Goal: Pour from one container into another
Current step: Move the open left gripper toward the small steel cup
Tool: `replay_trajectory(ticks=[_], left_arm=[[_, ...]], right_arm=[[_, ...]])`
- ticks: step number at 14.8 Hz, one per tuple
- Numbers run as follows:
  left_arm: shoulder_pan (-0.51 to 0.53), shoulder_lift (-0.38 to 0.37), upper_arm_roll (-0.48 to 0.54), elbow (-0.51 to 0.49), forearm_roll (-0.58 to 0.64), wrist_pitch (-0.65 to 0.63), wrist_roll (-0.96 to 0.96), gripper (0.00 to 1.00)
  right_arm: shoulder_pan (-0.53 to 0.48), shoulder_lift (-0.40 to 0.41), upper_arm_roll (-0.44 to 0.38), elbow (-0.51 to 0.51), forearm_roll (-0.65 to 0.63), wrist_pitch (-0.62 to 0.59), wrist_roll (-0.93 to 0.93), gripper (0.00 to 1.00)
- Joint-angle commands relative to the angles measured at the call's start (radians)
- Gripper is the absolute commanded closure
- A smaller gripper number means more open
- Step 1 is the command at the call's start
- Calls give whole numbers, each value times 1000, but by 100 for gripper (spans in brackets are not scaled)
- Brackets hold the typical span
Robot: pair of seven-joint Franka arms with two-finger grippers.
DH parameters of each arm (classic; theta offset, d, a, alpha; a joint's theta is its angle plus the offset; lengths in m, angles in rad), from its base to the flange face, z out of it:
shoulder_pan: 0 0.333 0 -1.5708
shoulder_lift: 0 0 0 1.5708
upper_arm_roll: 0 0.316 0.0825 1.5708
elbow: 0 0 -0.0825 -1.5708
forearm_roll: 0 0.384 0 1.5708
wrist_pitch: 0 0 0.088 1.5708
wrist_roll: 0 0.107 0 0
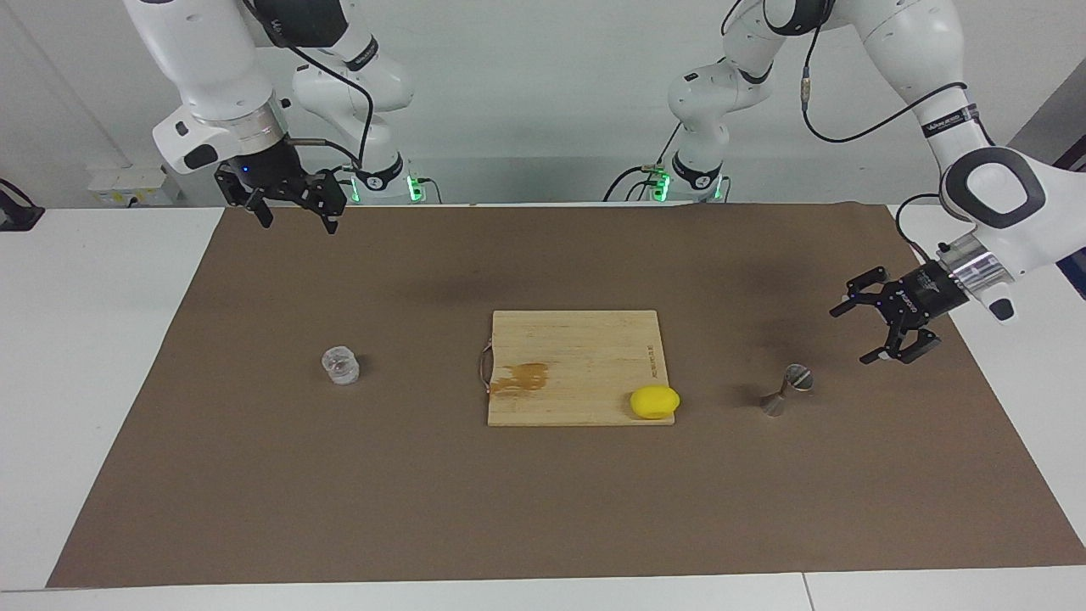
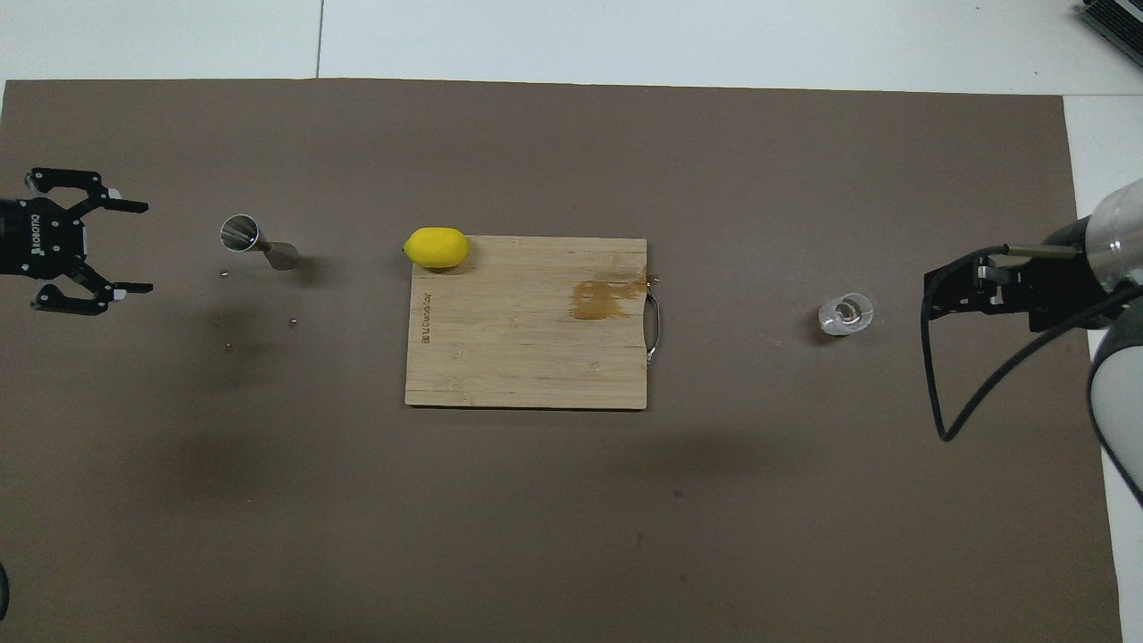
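Silver-grey metal hourglass jigger stood near the wide-open, empty left gripper, the clear glass tumbler toward the waiting, open, empty right gripper; reaching in hand, gripping next

A robotics lab: two white robot arms bolted at the edge of a white tabletop covered with a brown mat, cables trailing, bare pale walls, green status lights glowing at their bases.
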Motion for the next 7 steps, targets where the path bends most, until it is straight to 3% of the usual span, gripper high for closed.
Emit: replay_trajectory(ticks=[1,7], left_arm=[[22,-22,-8,-71,-59,24,-19,0],[27,-25,-8,-192,-284,128,-20,0]], right_arm=[[-3,0,-4,4,22,-13,-17,0],[-3,0,-4,5,22,-13,-17,0]])
